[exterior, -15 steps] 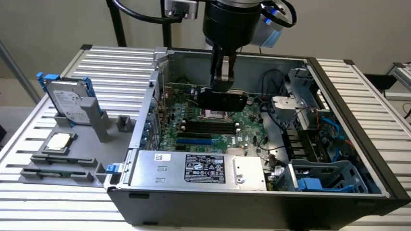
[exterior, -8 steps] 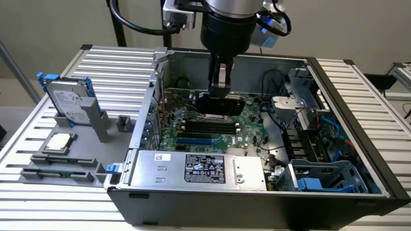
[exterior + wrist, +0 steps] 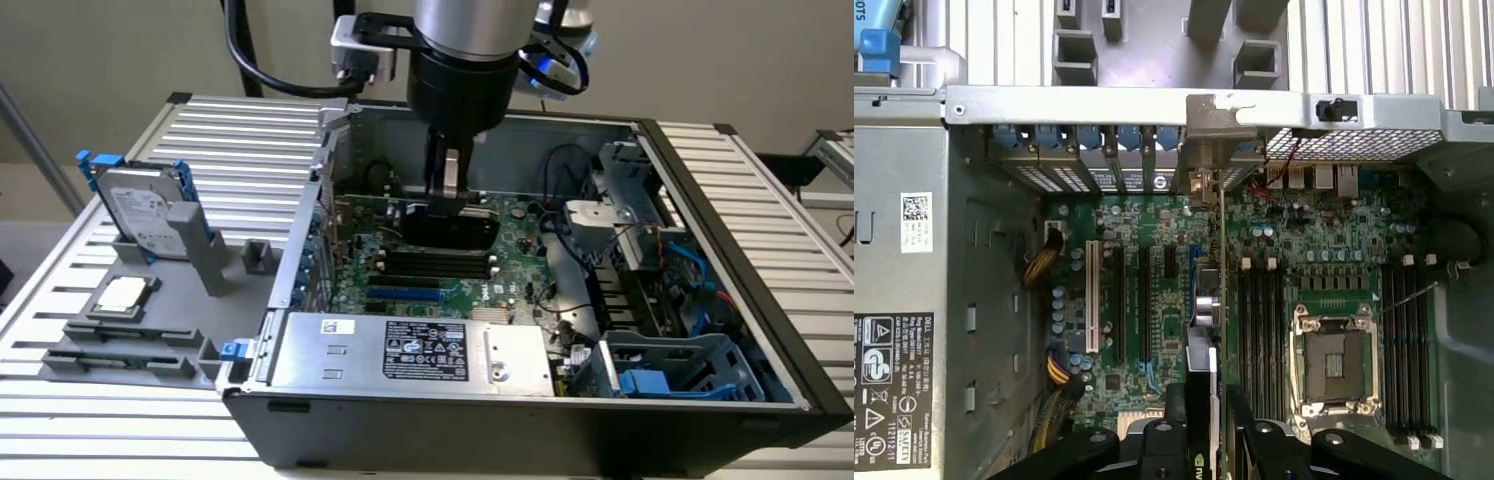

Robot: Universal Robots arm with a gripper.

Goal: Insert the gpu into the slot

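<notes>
In the exterior view the fingers (image 3: 451,182) are clamped on the top edge of the gpu (image 3: 449,228); it hangs upright off one side of the black memory slots (image 3: 430,263); the slot (image 3: 404,295) lies bare along their other side, parallel to them. In the wrist view the gpu (image 3: 1220,290) shows edge-on just beside the memory slots (image 3: 1259,330), pinched between the fingers (image 3: 1174,425).

arm (image 3: 461,50): upright, reaching straight down | wrist: directly above end effector (image 3: 1204,405) | end effector: pointing down, fingers (image 3: 1175,415) clamped on gpu (image 3: 1201,365) edge between them
</notes>
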